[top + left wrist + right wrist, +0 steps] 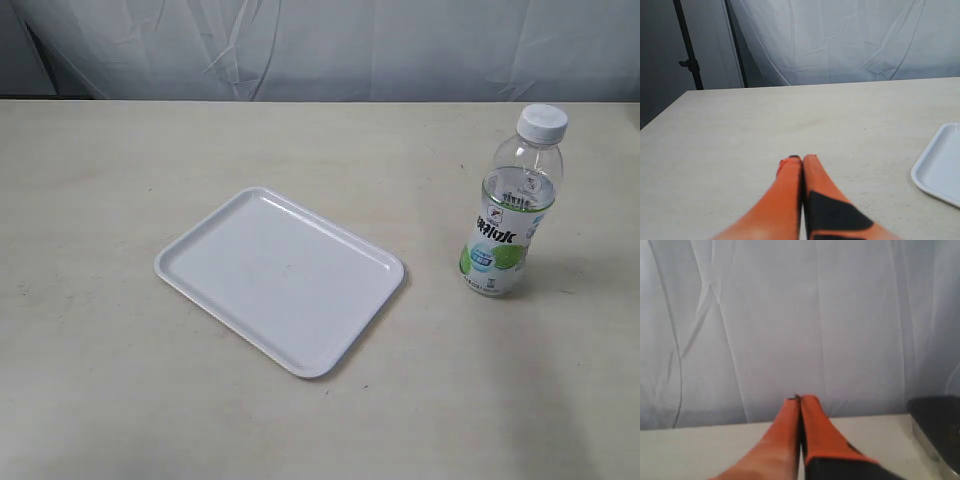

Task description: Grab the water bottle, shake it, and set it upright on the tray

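Observation:
The water bottle (510, 210) stands upright on the table at the right of the exterior view, clear with a white cap and a green, white and blue label. The white tray (280, 278) lies flat to its left, with nothing on it; one corner of the tray (940, 167) shows in the left wrist view. No arm appears in the exterior view. My left gripper (802, 159) is shut, orange fingers pressed together above bare table. My right gripper (800, 399) is shut too, pointing toward the backdrop. The bottle is out of both wrist views.
A white cloth backdrop (320, 45) hangs behind the table. A black stand pole (687, 45) rises off the table's far corner in the left wrist view. A dark, metal-edged object (935, 432) sits at the table edge in the right wrist view.

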Robot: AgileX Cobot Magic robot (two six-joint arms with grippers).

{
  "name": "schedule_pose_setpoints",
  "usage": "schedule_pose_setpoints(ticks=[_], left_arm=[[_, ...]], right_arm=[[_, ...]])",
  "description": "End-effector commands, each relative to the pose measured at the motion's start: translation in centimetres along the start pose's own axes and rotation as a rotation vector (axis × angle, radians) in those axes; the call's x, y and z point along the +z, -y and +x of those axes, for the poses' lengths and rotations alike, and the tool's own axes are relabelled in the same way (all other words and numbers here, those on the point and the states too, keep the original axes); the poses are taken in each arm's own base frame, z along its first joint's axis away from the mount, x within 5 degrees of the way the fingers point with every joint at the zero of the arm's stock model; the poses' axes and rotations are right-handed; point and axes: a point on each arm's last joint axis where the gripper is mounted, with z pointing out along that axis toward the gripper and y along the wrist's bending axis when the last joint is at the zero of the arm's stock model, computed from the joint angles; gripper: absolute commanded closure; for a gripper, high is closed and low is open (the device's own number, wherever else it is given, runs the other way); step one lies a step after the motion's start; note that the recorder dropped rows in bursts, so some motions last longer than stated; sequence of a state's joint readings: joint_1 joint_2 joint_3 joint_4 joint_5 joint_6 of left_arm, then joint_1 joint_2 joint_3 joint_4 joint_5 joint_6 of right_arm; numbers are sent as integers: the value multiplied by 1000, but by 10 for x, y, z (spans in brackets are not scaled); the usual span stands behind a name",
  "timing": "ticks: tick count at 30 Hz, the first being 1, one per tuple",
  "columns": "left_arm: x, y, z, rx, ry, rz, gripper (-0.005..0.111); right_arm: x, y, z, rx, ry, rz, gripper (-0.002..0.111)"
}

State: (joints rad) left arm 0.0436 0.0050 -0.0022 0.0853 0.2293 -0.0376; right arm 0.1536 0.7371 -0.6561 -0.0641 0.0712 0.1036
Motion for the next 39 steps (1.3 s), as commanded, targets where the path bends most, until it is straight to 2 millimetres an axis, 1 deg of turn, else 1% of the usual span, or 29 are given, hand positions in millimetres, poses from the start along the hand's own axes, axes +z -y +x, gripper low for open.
schedule_pose_setpoints(ticks=[1,4,5,6,7,8,9,10,15,16,20,24,34,39], left_arm=[[0,0,0,-7,7,6,107],[0,0,0,-7,7,6,107],[0,0,0,-7,7,6,107],[0,0,0,-7,7,6,107],[0,0,0,-7,7,6,107],[0,0,0,-7,7,6,107],[0,0,0,-7,7,6,107],[0,0,0,-7,7,6,107],[0,0,0,-7,7,6,107],[0,0,0,-7,7,6,107],[0,0,0,-7,7,6,107],[0,0,0,-7,7,6,107],[0,0,0,-7,7,6,107],[0,0,0,-7,7,6,107]], right_arm=[[49,-8,22,-31,-166,-39,83],[69,-33,38,-47,-207,-147,35],[72,-42,40,-54,-194,-186,22],[73,-49,41,-65,-187,-214,17],[74,-55,42,-90,-183,-242,15],[75,-64,46,-141,-190,-284,15],[77,-67,49,-166,-198,-299,15],[82,-70,56,-188,-228,-309,15],[102,-76,80,-195,-296,-318,15],[109,-78,88,-195,-306,-323,15],[121,-81,109,-202,-373,-326,15],[124,-81,116,-209,-400,-326,15],[122,-78,121,-314,-447,-333,15],[123,-78,123,-323,-456,-335,15]])
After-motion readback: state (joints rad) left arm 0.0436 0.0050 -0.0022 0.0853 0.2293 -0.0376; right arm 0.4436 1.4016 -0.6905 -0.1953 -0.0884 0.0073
